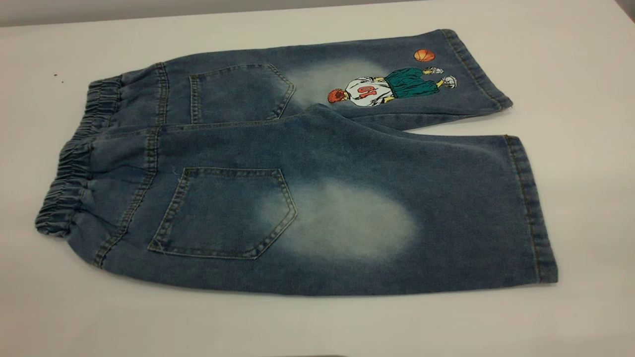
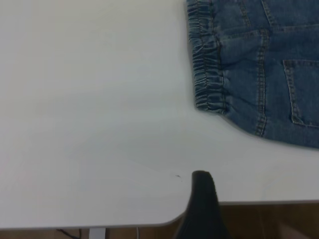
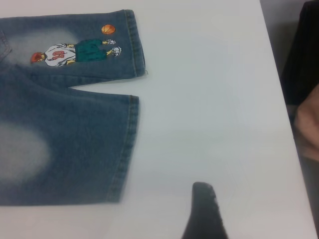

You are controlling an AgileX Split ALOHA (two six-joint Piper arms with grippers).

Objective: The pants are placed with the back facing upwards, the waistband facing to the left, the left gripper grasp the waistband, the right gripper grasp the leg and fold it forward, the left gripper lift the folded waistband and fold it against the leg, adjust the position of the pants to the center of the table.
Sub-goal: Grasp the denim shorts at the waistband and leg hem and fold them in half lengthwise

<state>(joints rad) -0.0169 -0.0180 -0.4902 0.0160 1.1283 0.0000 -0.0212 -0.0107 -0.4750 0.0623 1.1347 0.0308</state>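
Neither arm is showing in the exterior view. In the left wrist view, one dark fingertip of the left end effector (image 2: 202, 199) is poking into the picture, hanging over the desk (image 2: 89, 124) close to one of its edges, near a rounded corner, well apart from anything else. Whether its jaws are parted or closed cannot be told. In the right wrist view, one dark, textured fingertip of the right end effector (image 3: 204, 209) is likewise hanging over bare desk surface, not touching anything, with a desk edge off to its side. Its jaw state cannot be told either.
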